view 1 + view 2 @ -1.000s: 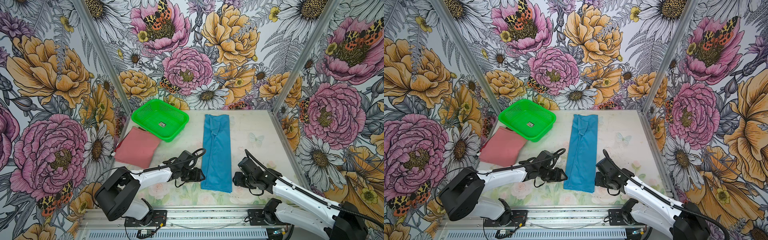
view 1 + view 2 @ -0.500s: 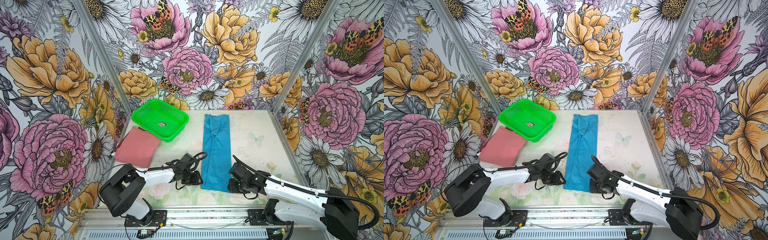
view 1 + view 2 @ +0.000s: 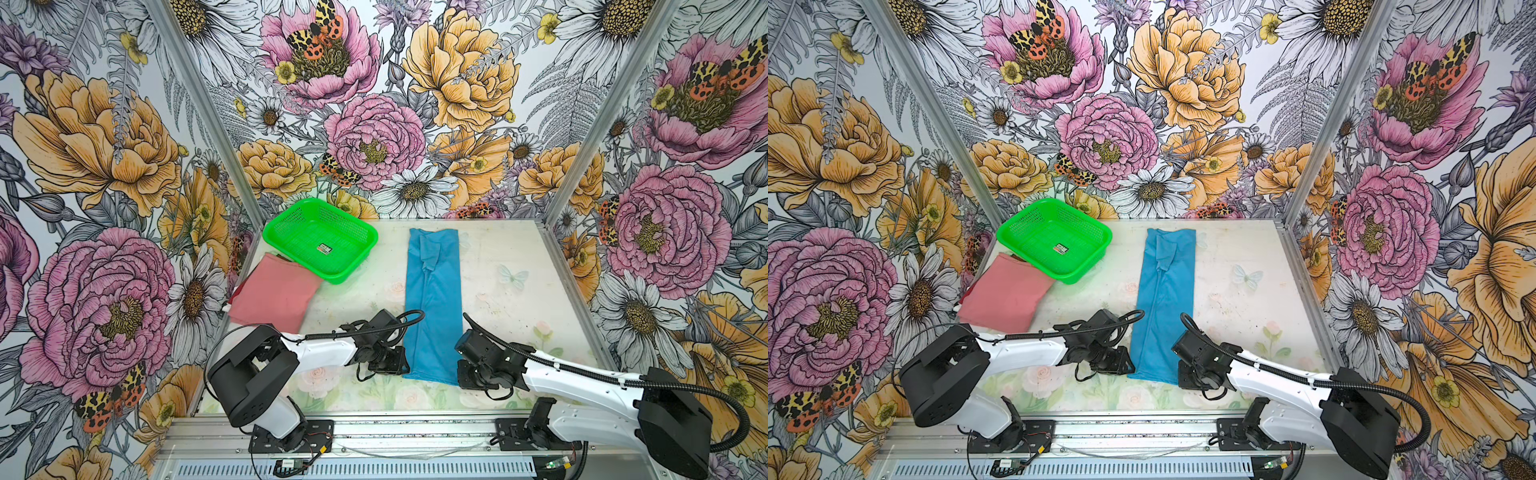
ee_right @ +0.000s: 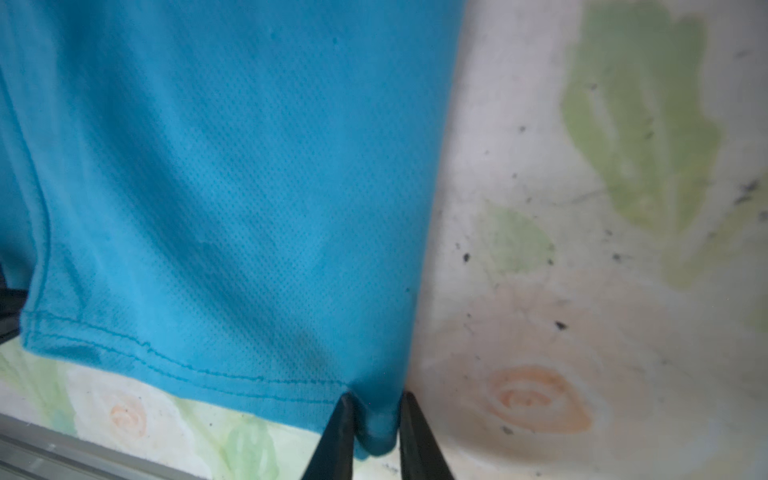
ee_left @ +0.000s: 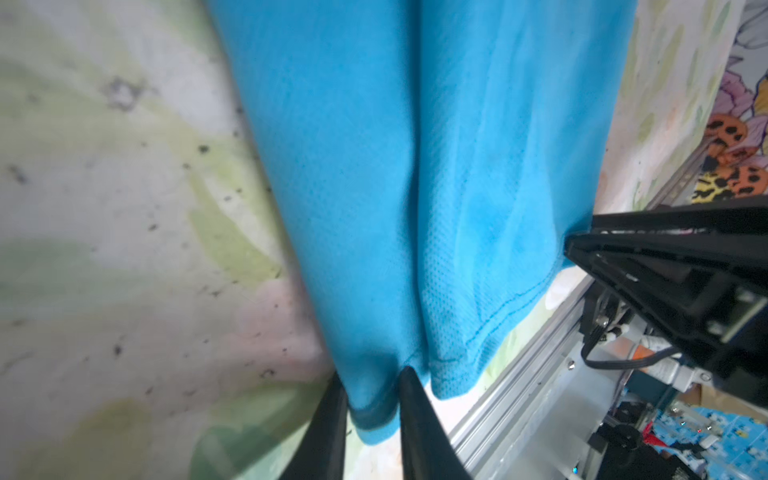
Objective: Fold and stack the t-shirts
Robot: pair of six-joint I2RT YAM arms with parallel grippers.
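Both grippers have moved in and closed. The left gripper [image 5: 372, 399] has its fingers pinched narrow on the near-left hem corner of the sky-blue t-shirt [image 3: 436, 291], and the right gripper [image 4: 376, 415] is clamped on the near-right corner. The shirt lies on the worktop [image 3: 519, 299] as a long strip, its long axis running front edge to back wall, collar end far. Over on the left, the dusty-pink t-shirt [image 3: 272, 297] lies folded, its far edge meeting the green basket [image 3: 353, 259].

floral table [image 3: 519, 299], blue tee [image 3: 434, 299], pink tee [image 3: 274, 295], basket [image 3: 299, 237]
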